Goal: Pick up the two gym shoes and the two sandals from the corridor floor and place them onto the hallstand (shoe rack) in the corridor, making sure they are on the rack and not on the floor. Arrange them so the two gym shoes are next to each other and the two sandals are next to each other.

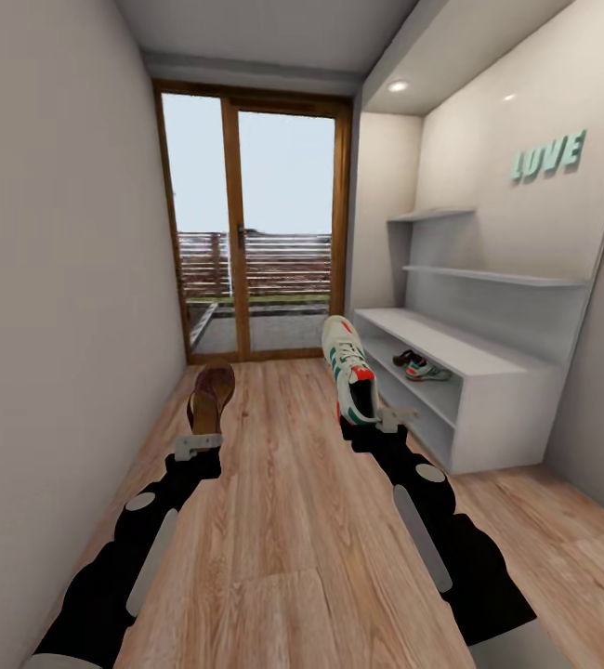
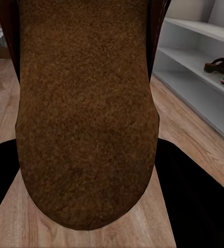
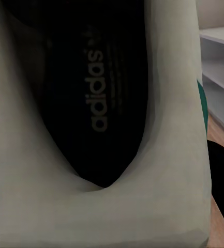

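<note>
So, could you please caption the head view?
Left hand holds a sandal, right hand a gym shoe, facing the hallstand.

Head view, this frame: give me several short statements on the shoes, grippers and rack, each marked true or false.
1. The left gripper holds a sandal. True.
2. The right gripper is empty. False: it holds a gym shoe, toe up.
3. A gym shoe and a sandal already sit on a low shelf of the hallstand. True.
4. Both held shoes rest on the floor. False: they are up in the air.
5. The hallstand stands on the robot's left. False: it stands on the right.
</note>
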{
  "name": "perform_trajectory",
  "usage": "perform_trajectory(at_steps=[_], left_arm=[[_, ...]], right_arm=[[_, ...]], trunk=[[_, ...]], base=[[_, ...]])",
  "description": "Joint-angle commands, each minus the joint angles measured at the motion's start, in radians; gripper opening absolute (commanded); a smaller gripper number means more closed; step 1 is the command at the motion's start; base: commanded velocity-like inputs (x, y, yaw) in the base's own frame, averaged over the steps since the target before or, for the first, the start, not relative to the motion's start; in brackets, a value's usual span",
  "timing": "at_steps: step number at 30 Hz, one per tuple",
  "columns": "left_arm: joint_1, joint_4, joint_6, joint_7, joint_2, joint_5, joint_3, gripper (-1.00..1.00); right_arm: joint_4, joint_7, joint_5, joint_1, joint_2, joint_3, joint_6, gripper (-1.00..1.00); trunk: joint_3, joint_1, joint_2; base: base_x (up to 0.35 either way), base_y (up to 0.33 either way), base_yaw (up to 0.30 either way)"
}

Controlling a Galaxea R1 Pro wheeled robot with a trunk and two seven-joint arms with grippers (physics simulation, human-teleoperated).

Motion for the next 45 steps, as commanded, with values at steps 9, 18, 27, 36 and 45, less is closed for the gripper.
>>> perform_trajectory(at_steps=[9,18,27,36,45], left_arm=[[0.000,-0.001,0.005,0.003,0.001,0.009,-0.001,-1.00],[0.000,-0.001,0.005,0.003,0.001,0.009,-0.001,-1.00],[0.000,-0.001,0.005,0.003,0.001,0.009,-0.001,-1.00],[0.000,-0.001,0.005,0.003,0.001,0.008,-0.001,-1.00],[0.000,-0.001,0.005,0.003,0.001,0.008,-0.001,-1.00]], right_arm=[[0.000,-0.009,-0.011,-0.001,0.000,0.002,0.004,-1.00],[0.000,-0.009,-0.011,-0.001,0.000,0.002,0.004,-1.00],[0.000,-0.009,-0.011,-0.001,0.000,0.002,0.004,-1.00],[0.000,-0.009,-0.011,-0.001,0.000,0.002,0.004,-1.00],[0.000,-0.009,-0.011,-0.001,0.000,0.002,0.004,-1.00]], trunk=[[-0.001,0.000,-0.001],[-0.001,0.000,-0.001],[-0.001,0.000,-0.001],[-0.001,0.000,-0.001],[-0.001,0.000,-0.001]], base=[[0.346,0.000,0.000],[0.346,0.000,0.000],[0.346,0.000,-0.076],[0.346,0.000,-0.282],[0.346,0.057,-0.104]])
